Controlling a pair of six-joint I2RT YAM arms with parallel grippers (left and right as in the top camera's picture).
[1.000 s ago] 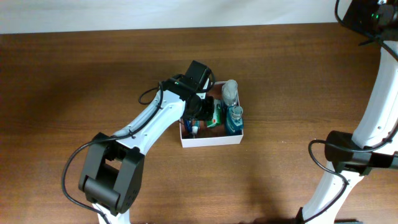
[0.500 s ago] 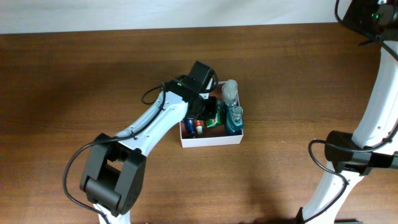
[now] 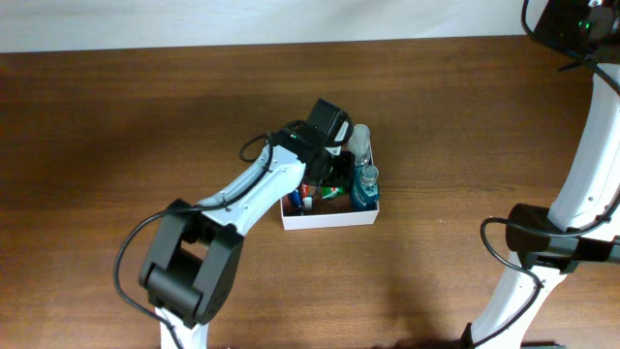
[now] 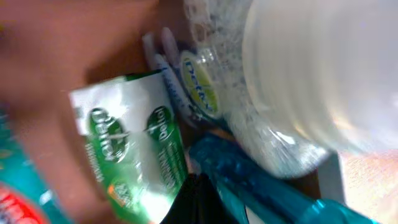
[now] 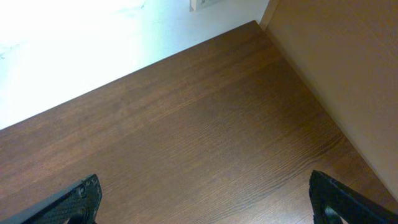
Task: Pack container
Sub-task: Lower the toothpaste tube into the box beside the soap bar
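The container (image 3: 329, 217) is a shallow white-walled box with a reddish-brown inside, at the table's middle. It holds a teal mouthwash bottle (image 3: 365, 186), a clear bottle (image 3: 359, 143), a green sachet (image 4: 134, 149) and small tubes. My left gripper (image 3: 334, 173) is down inside the container beside the bottles. In the left wrist view its black tips (image 4: 198, 199) are pressed together, between the green sachet and the teal bottle (image 4: 261, 186), with nothing seen held. My right gripper (image 5: 205, 199) is open and empty over bare wood, far from the container.
The right arm (image 3: 552, 242) stands at the table's right edge. The right wrist view shows the table's far corner next to a beige wall (image 5: 348, 74). Dark wood table (image 3: 116, 145) surrounds the container.
My left gripper has moved to the right across the container, closer to the bottles. The red and blue tubes at the container's left side are now uncovered. The right arm has not moved.
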